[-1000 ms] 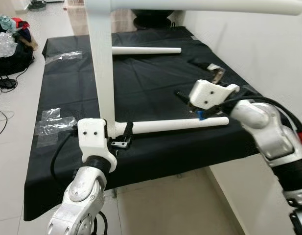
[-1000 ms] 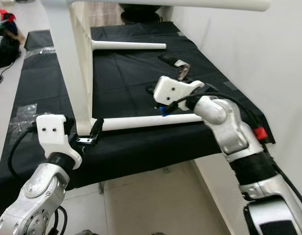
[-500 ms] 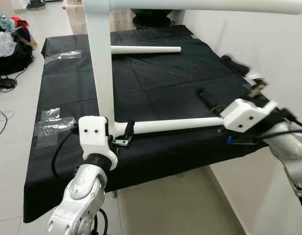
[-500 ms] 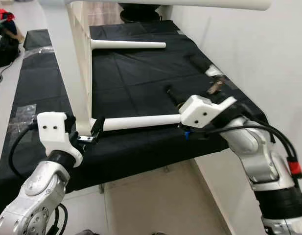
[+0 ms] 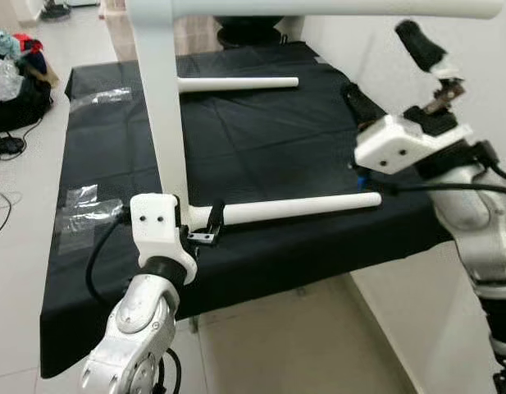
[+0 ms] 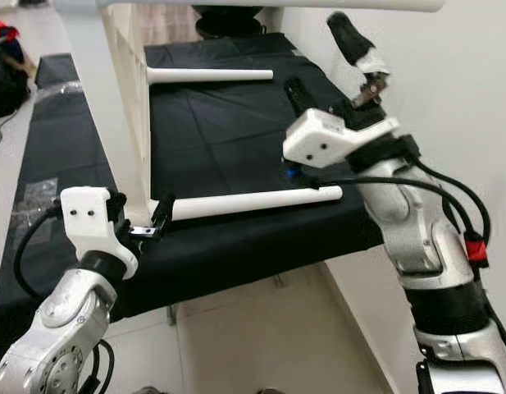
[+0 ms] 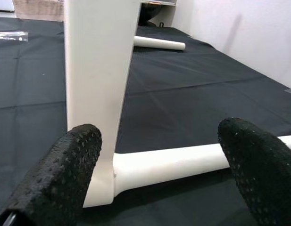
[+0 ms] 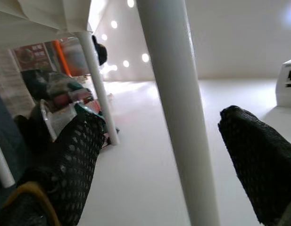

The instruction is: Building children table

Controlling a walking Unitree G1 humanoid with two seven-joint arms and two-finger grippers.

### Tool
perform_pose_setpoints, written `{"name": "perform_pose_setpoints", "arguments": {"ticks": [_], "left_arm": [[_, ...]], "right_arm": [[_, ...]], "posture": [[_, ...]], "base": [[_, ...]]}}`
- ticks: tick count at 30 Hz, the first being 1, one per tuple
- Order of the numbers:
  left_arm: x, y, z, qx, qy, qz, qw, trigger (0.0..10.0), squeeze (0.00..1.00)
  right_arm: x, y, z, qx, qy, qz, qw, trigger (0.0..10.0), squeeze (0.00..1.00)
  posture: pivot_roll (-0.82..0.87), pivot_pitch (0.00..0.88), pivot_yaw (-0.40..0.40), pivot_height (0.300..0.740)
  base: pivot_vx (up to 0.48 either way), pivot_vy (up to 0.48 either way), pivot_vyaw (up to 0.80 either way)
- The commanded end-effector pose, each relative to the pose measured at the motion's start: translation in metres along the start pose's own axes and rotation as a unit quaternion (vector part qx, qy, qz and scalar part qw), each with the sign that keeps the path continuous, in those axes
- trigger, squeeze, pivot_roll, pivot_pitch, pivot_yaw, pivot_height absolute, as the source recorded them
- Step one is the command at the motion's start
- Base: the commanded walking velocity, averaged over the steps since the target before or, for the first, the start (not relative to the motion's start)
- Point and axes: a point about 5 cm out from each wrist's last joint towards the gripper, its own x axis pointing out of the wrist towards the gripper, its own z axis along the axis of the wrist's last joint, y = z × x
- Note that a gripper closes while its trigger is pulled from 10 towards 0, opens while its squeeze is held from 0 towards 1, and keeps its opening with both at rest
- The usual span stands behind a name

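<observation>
The white children's table lies on its side on a black-covered platform [image 5: 261, 148]. Its top panel [image 5: 164, 123] stands on edge. One fitted leg [image 5: 294, 208] rests along the cloth, and another leg [image 5: 335, 8] runs across overhead. Another fitted white leg [image 5: 236, 84] lies at the back. My left gripper [image 5: 205, 231] is open at the joint of the lower leg and the panel, one finger [image 7: 65, 174] beside the panel. My right gripper [image 5: 392, 74] is open and raised past the lower leg's free end, with the overhead leg [image 8: 173, 117] seen between its fingers [image 8: 263, 155], untouched.
A white wall [image 5: 449, 49] runs close along the platform's right side. Clear plastic [image 5: 88, 205] is taped to the cloth at the left. Bags and cables [image 5: 15, 74] lie on the floor at the far left. A dark round object [image 5: 253, 33] sits behind the platform.
My right gripper left the free end of the lower leg, swung out to the right, then rose toward the overhead leg. The left gripper and the table stayed put.
</observation>
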Motion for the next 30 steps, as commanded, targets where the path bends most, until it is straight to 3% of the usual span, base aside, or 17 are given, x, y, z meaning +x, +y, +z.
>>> {"name": "perform_pose_setpoints", "arguments": {"ticks": [1,11,21,25,30], "left_arm": [[-0.001,0.000,-0.003,0.002,0.008,0.002,1.000,10.0,0.00],[0.000,-0.001,-0.003,0.000,0.007,0.000,1.000,10.0,0.00],[-0.001,-0.001,-0.001,0.001,0.003,0.006,1.000,10.0,0.00],[-0.001,-0.001,-0.001,0.000,0.003,0.007,1.000,10.0,0.00],[-0.001,-0.002,-0.001,-0.003,0.002,0.007,1.000,10.0,0.00]], "right_arm": [[0.003,-0.001,-0.002,-0.016,0.008,-0.014,1.000,10.0,0.00],[0.023,-0.004,0.001,-0.051,0.025,-0.045,0.997,10.0,0.00],[0.054,0.016,0.012,-0.035,0.020,-0.043,0.998,10.0,0.00],[0.060,0.019,0.013,-0.033,0.020,-0.040,0.998,10.0,0.00],[0.079,0.022,0.023,-0.032,0.007,-0.044,0.999,10.0,0.00]], "posture": [[0.01,0.138,-0.035,0.740],[0.00,0.138,-0.038,0.740],[0.01,0.140,-0.056,0.740],[0.01,0.141,-0.058,0.740],[0.01,0.152,-0.060,0.740]], "base": [[0.000,0.000,0.00],[0.000,0.000,0.00],[0.000,0.000,0.00],[0.000,0.000,0.00],[0.000,0.000,0.00]]}}
